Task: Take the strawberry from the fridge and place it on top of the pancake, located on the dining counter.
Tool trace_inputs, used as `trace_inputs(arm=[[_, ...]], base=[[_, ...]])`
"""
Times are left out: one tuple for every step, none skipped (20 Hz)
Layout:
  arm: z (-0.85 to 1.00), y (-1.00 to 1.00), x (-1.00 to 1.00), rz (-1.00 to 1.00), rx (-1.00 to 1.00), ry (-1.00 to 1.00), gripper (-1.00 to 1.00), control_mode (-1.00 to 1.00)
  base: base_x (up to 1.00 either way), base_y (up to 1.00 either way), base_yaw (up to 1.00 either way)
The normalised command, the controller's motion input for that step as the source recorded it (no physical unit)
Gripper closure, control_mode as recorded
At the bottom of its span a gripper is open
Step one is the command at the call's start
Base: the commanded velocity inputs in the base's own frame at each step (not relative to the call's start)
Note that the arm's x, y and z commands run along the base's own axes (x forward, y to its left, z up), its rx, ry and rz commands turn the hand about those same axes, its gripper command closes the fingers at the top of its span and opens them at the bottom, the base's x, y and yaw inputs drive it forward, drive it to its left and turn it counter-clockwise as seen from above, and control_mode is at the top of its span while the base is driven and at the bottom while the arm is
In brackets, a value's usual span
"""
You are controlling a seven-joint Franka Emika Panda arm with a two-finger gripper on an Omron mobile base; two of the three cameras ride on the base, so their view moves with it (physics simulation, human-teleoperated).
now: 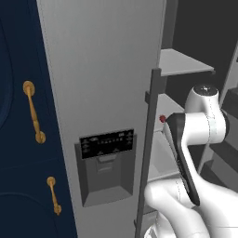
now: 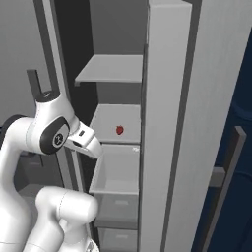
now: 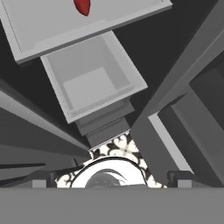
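Observation:
The strawberry (image 2: 119, 130) is a tiny red fruit lying on the middle shelf (image 2: 110, 118) of the open fridge (image 1: 102, 69). It also peeks out past the arm's elbow as the strawberry (image 1: 162, 118), and the hand view catches the strawberry (image 3: 82, 6) at its top edge. My gripper (image 3: 109, 180) is open, its tips far apart and nothing between them. The white hand (image 2: 84, 139) hangs in front of the shelves, left of and slightly below the fruit, not touching it. The pancake and dining counter are out of view.
Below the shelf an open grey drawer (image 3: 92, 78) juts out. The fridge's left door carries a black panel and dispenser (image 1: 107, 162) and a long bar handle (image 1: 148, 139). The right door (image 2: 167, 123) stands close beside the arm. Navy cabinets with gold handles (image 1: 32, 111) flank the fridge.

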Motion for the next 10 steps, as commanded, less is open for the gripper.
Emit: trace_inputs(arm=[[0.0,0.0,0.0,0.0,0.0,0.0,-1.0,1.0],[0.0,0.0,0.0,0.0,0.0,0.0,-1.0,1.0],[0.0,0.0,0.0,0.0,0.0,0.0,-1.0,1.0],[0.0,0.0,0.0,0.0,0.0,0.0,-1.0,1.0],[0.0,0.0,0.0,0.0,0.0,0.0,-1.0,1.0],[0.0,0.0,0.0,0.0,0.0,0.0,-1.0,1.0],[0.0,0.0,0.0,0.0,0.0,0.0,-1.0,1.0],[0.0,0.0,0.0,0.0,0.0,0.0,-1.0,1.0],[0.0,0.0,0.0,0.0,0.0,0.0,-1.0,1.0],[0.0,0.0,0.0,0.0,0.0,0.0,-1.0,1.0]], base=[[0.31,-0.39,0.04],[0.28,-0.49,0.08],[0.21,-0.57,0.1],[0.21,-0.55,0.09],[0.21,-0.52,0.08],[0.18,-0.49,0.06],[0.16,-0.37,0.02],[0.16,-0.26,0.0],[0.22,-0.16,0.0],[0.19,-0.05,0.0]])
